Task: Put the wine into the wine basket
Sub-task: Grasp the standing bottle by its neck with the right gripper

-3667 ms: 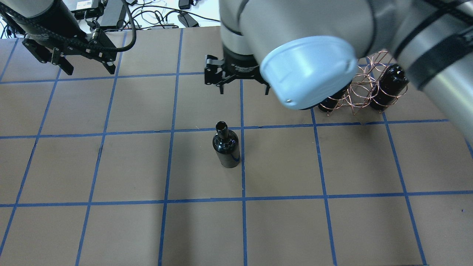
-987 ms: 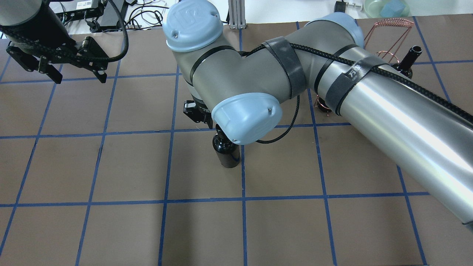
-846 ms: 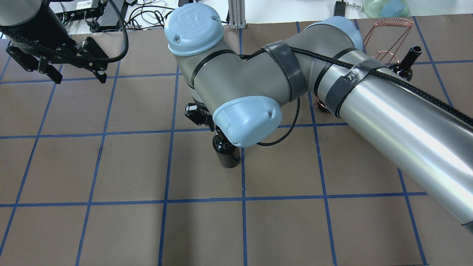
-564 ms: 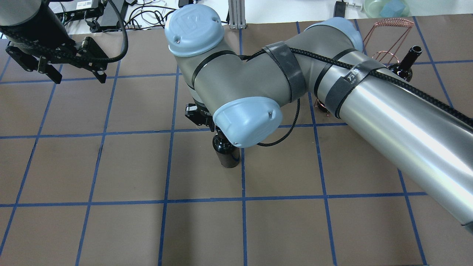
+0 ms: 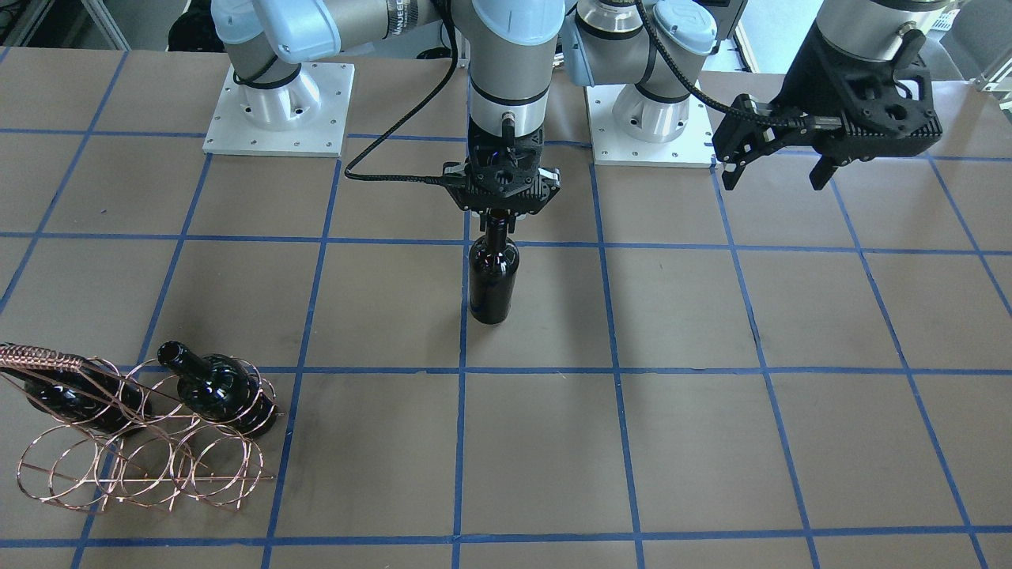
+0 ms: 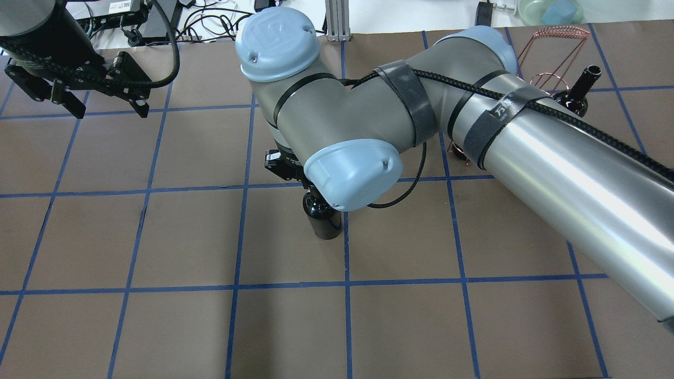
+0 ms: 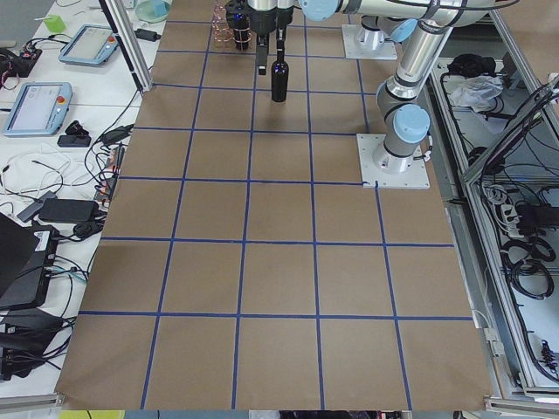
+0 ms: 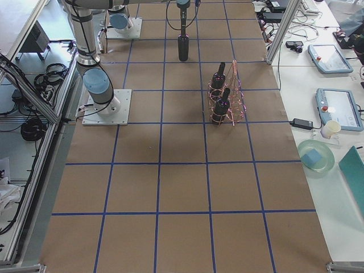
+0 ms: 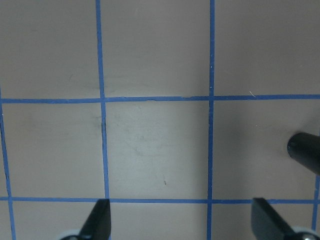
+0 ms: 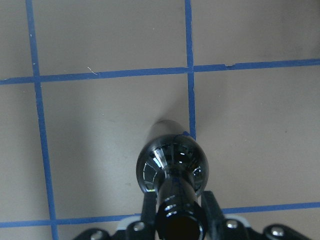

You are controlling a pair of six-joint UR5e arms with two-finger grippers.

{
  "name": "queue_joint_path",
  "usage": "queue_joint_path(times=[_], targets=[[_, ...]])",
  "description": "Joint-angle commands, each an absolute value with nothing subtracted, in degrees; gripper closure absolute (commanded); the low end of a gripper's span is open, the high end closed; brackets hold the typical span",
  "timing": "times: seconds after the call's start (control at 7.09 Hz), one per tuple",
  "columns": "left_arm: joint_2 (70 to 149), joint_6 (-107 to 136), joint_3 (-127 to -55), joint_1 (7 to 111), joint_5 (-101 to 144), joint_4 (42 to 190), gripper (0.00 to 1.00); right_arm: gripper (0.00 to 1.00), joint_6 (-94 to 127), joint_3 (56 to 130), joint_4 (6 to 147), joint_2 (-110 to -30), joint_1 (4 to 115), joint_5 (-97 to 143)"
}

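Observation:
A glossy black wine bottle stands upright near the middle of the table, and also shows in the overhead view. My right gripper is above it, pointing down, shut on the bottle's neck. In the right wrist view the fingers press on both sides of the neck. The copper wire wine basket stands far off on the right arm's side and holds two dark bottles in its upper tier. My left gripper hangs open and empty above the table, far from the bottle.
The table is brown paper with a blue tape grid. Both arm bases are bolted at the robot's edge. Cables and devices lie beyond the far edge. My right arm hides most of the basket from overhead.
Since 3.7 s ago my right gripper has come forward and down from behind the bottle onto its neck. In the last second it has hardly moved. The left gripper drifted slightly left.

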State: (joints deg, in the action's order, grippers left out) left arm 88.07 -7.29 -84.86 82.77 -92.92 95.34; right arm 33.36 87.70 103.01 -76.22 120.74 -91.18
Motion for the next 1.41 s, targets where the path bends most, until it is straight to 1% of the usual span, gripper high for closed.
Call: queue_joint_path(times=[0.0,0.28,0.42,0.56,0.99,1.27], targets=[[88.07,-7.29,-84.81,82.71,-92.73,95.27,0.00,0.80,33.31,87.45,103.01,-76.64,120.41,-90.97],[88.07,-7.29,-84.81,82.71,-92.72,95.27,0.00,0.80,30.35,87.01,102.40,-79.17,116.92,-90.88],[88.07,-7.29,-84.81,82.79,-92.72,95.36,0.00,0.81,26.15,87.19,98.74,-81.97,113.41,-90.79],[88.07,-7.29,-84.81,82.79,-92.72,95.36,0.00,0.83,18.97,87.27,93.48,-84.53,109.38,-90.88],[88.07,-7.29,-84.81,82.79,-92.90,95.36,0.00,0.84,-6.75,87.71,84.48,-91.04,92.09,-91.58],[87.98,-7.38,-84.81,83.06,-92.99,95.62,0.00,0.84,-23.48,87.71,84.29,-91.14,78.99,-91.58]])
